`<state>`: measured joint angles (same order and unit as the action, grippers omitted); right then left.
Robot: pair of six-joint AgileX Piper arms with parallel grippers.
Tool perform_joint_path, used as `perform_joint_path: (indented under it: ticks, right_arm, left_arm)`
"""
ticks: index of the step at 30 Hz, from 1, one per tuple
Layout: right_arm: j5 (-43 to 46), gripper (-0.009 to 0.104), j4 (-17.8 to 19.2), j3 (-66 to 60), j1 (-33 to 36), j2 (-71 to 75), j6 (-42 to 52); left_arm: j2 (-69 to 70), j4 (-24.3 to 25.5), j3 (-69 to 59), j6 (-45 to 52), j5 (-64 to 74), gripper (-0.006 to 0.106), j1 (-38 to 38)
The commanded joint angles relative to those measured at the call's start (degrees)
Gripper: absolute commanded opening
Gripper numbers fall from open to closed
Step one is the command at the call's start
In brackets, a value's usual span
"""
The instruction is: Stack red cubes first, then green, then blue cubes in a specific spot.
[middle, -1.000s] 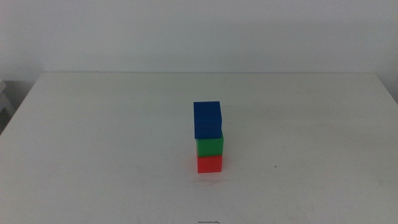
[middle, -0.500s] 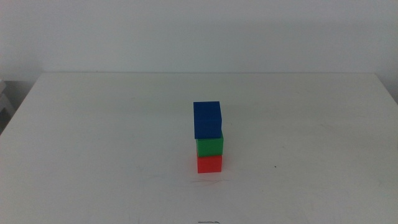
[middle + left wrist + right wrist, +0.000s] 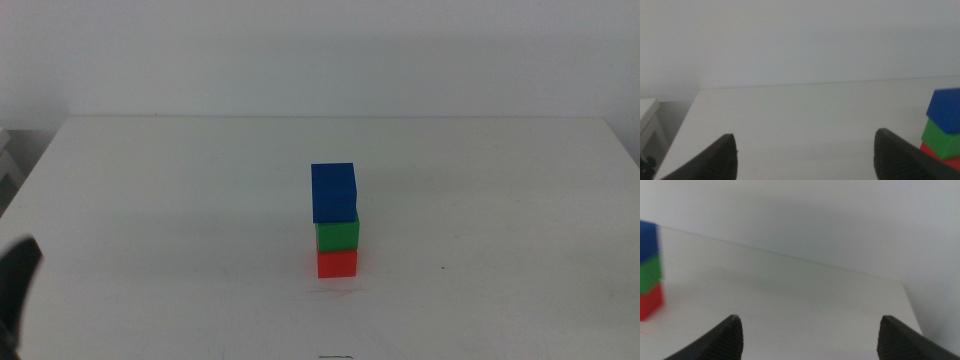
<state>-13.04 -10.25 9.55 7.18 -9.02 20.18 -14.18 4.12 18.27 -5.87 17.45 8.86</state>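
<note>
In the middle view, the red cube [image 3: 338,263] is sitting on the white bench [image 3: 150,200] just past the centre toward six o'clock, the green cube [image 3: 338,235] is resting on it, and the blue cube [image 3: 334,192] is topping the column, overhanging slightly toward nine o'clock; the stack is looking complete, so the step in hand is judged to be clearing away without touching it, and doing that well means keeping both arms low, wide and well apart from the tower. A dark shape at eight o'clock is showing at the edge, probably the left gripper [image 3: 18,270]. In the left wrist view, the left gripper [image 3: 805,150] is holding its jaws spread wide with nothing between them, the three cubes standing off to one side. In the right wrist view, the right gripper [image 3: 810,332] is likewise gaping wide and carrying nothing, the tower sitting well apart. No containers are appearing anywhere.
</note>
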Motion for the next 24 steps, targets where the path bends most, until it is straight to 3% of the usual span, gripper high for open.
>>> perform_joint_path:
  ticks: [1, 5, 12, 24]
  right_arm:
    - [4.99, 0.078, 0.57, -2.73, -4.09, 3.65, 0.57]
    - [4.99, 0.078, 0.57, -7.70, -8.54, 9.11, 0.57]
    - [3.32, 0.078, 1.75, -10.18, -9.23, 10.87, 0.57]
    - [3.32, 0.078, 2.75, -10.18, -9.23, 10.87, 0.57]
  left_arm:
    - [1.91, -0.54, -3.61, -0.16, -9.53, 0.094, -0.05]
    - [5.37, -1.70, -10.83, -0.16, -15.03, 0.094, -0.05]
    - [10.54, -8.59, -20.08, -0.16, -20.87, 0.094, -0.05]
    - [13.50, -8.75, -19.79, -0.16, -19.85, 0.094, -0.05]
